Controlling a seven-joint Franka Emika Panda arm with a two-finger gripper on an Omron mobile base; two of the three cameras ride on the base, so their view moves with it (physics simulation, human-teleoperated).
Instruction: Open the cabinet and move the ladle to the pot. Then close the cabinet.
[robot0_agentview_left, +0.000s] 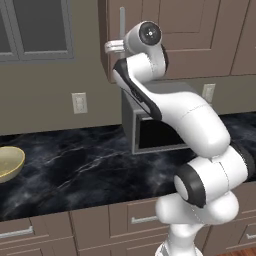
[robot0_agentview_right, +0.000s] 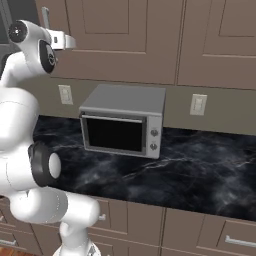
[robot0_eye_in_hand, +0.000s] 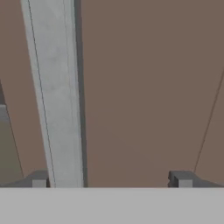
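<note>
The brown wooden cabinet (robot0_agentview_left: 182, 35) (robot0_agentview_right: 107, 37) hangs on the wall above the counter with its door shut. Its long silver bar handle (robot0_agentview_left: 122, 22) (robot0_agentview_right: 46, 17) (robot0_eye_in_hand: 57, 96) runs top to bottom through the hand view, very close. My gripper (robot0_agentview_left: 114, 46) (robot0_agentview_right: 65, 41) (robot0_eye_in_hand: 111, 181) is raised against the door at the handle's lower end. It is open, and the bar stands between the fingertips (robot0_eye_in_hand: 39, 181), right beside the left one. Nothing is held. The ladle is hidden.
A grey microwave (robot0_agentview_left: 150, 132) (robot0_agentview_right: 122, 125) stands on the black marble counter (robot0_agentview_left: 75, 165) (robot0_agentview_right: 200, 165) under the cabinet. A yellowish round bowl (robot0_agentview_left: 7, 162) sits at the counter's left edge. A grey glass-paned window is further left. Drawers (robot0_agentview_right: 235, 240) run below the counter.
</note>
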